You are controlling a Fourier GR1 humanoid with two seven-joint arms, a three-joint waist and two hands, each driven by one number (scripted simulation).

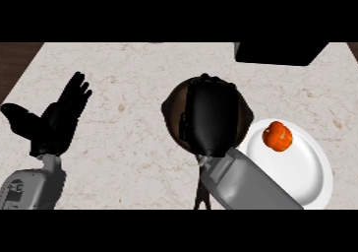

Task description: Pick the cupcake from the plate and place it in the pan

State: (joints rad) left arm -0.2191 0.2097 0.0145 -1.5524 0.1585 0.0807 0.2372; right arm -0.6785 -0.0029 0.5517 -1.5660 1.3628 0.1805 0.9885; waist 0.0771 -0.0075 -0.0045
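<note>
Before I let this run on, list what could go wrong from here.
1. The right hand hangs over the pan and hides most of it, so whether it holds the cupcake cannot be seen; a release might miss.
2. The plate touches or overlaps the pan's rim, and an orange thing lies on it; a withdrawing forearm might nudge either.
3. The left hand rests open at the left, out of the way.

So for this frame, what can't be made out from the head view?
- Cupcake: not visible; the right hand hangs over the pan and could be hiding it.
- Pan interior: almost all covered by that hand and forearm, so its contents cannot be told.
- Right hand's fingers: seen from the back, open or shut unclear.
- Plate: its left edge is hidden by the forearm; an orange item lies on it.
- Dark object: cut off at the top edge.
</note>
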